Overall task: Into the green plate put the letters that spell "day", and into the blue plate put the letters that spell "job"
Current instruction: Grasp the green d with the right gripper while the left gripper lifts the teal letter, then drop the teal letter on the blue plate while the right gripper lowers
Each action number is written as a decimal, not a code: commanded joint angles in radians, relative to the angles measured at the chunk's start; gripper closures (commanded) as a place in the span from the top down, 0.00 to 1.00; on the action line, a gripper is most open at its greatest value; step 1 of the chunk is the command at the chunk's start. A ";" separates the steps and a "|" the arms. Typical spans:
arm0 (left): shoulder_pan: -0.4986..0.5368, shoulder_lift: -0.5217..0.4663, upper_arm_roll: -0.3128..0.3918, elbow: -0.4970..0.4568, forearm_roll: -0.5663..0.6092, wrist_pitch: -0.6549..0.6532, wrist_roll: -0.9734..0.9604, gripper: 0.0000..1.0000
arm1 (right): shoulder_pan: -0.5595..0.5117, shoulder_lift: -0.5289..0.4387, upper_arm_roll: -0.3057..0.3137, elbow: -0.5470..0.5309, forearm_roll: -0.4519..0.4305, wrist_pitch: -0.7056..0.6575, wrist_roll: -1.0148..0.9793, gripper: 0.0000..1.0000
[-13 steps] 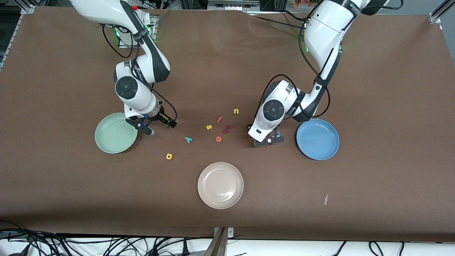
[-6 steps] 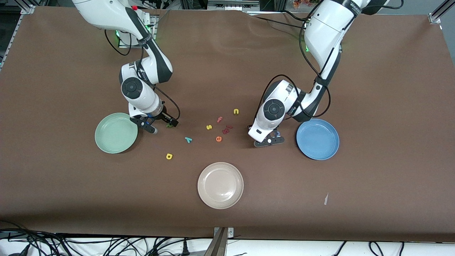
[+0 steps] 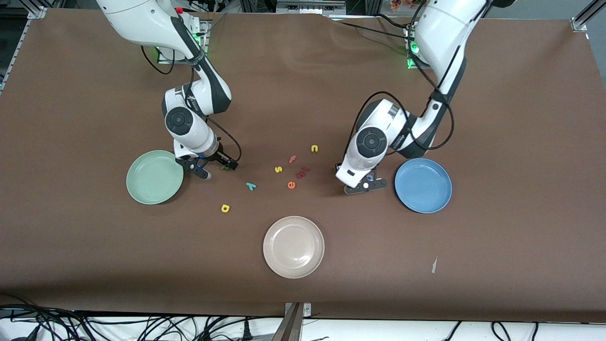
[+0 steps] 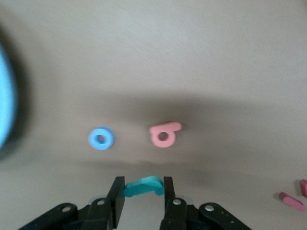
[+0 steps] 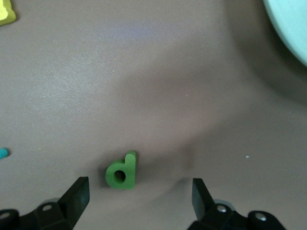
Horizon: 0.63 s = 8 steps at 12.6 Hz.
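My left gripper (image 3: 365, 185) (image 4: 142, 189) is shut on the teal "j" (image 4: 144, 186), low over the table beside the blue plate (image 3: 423, 185). The blue "o" (image 4: 101, 139) and pink "b" (image 4: 164, 135) lie on the table just ahead of it. My right gripper (image 3: 218, 169) (image 5: 139, 194) is open and low beside the green plate (image 3: 155, 176). The green "d" (image 5: 122, 171) (image 3: 227, 166) lies just ahead of its jaws, nearer one finger. The teal "y" (image 3: 251, 186) and yellow "a" (image 3: 225, 208) lie nearer the front camera.
A cream plate (image 3: 293, 246) sits near the front edge. Loose letters lie mid-table between the arms: yellow "s" (image 3: 278, 169), pink "f" (image 3: 292, 158), yellow "n" (image 3: 314, 148), orange "e" (image 3: 291, 185) and dark red pieces (image 3: 303, 171).
My left gripper has shut on the "j" and shifted slightly toward the blue plate. My right gripper has lowered beside the green plate, near the "d".
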 commanded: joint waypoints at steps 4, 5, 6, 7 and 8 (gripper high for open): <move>0.180 -0.110 0.000 -0.031 0.024 -0.127 0.195 0.07 | -0.006 0.054 0.009 0.045 0.016 0.027 0.004 0.81; 0.216 -0.110 0.000 -0.034 0.024 -0.142 0.258 0.07 | -0.004 0.059 0.009 0.055 0.017 0.027 0.006 0.78; 0.251 -0.107 0.000 -0.042 0.024 -0.144 0.314 0.07 | -0.004 0.060 0.009 0.055 0.017 0.027 0.006 0.72; 0.288 -0.101 -0.002 -0.057 0.024 -0.139 0.363 0.07 | -0.004 0.060 0.009 0.055 0.017 0.027 0.004 0.64; 0.315 -0.092 -0.003 -0.057 0.023 -0.133 0.395 0.07 | -0.004 0.060 0.009 0.055 0.017 0.027 0.006 0.53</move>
